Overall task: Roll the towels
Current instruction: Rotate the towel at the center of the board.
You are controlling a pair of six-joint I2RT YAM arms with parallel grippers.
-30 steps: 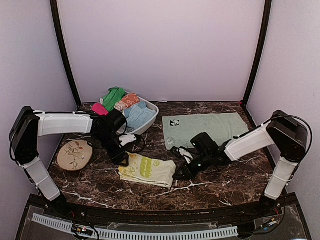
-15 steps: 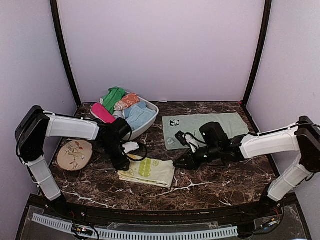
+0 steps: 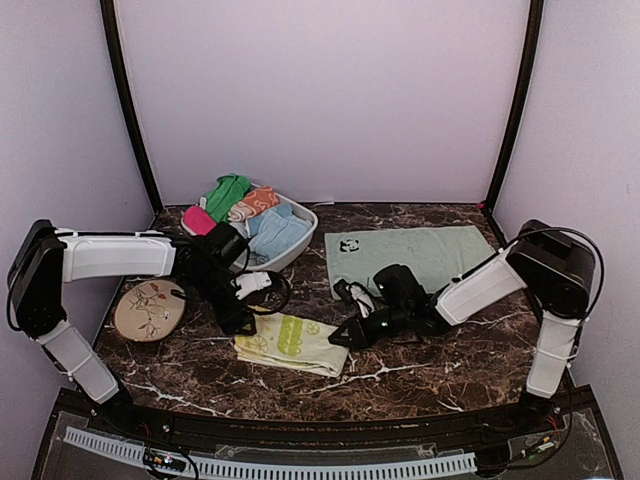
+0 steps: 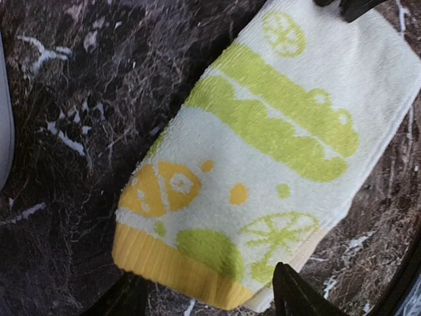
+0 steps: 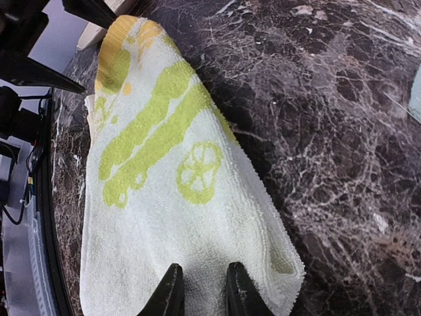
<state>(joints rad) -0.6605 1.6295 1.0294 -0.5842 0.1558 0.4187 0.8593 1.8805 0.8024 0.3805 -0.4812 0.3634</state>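
two robot arms bolted side by side. the left arm and right arm have smooth white shells on their long links and bulky black housings at the joints. the left gripper and right gripper are matt black, each with two slim tapered fingers. a thin black cable arcs over the right arm's elbow housing.
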